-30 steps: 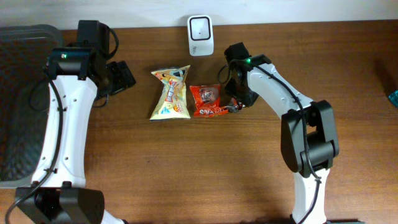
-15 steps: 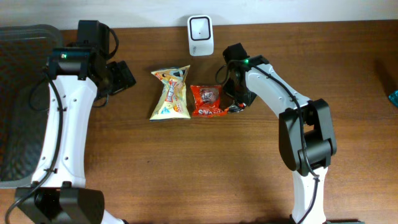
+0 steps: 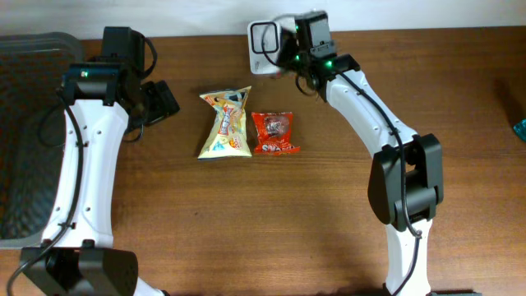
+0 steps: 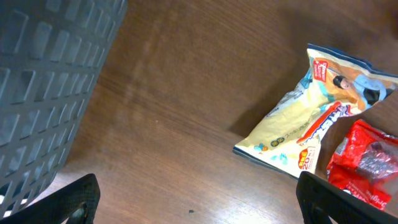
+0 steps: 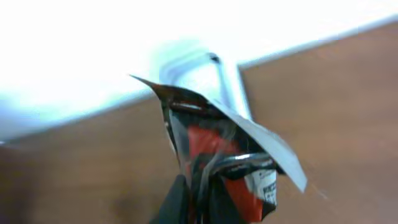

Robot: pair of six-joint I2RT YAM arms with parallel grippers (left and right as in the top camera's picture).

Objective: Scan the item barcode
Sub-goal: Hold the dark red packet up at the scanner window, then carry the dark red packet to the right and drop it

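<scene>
While clamped shut on a small red-and-black packet (image 5: 214, 158), hovers right at the face of the white scanner (image 3: 261, 49), at the far edge of the table (image 3: 460, 164): so much for the right gripper (image 3: 286, 47). Holds the packet upright by its lower end, crimped top edge raised across the scanner's front; touching the scanner or just clear, impossible to tell. Too blurred to make out any barcode. As for the left gripper (image 4: 199, 202): stands with fingers (image 4: 68, 202) spread wide, gripping nothing, well left of the scanner, high over bare wood. Lying flat, nearer the robot than the scanner: a yellow snack bag (image 3: 223, 123) and, just beside it, a second red packet (image 3: 275, 133). Far left of the scanner, a grey basket (image 3: 25, 123).
</scene>
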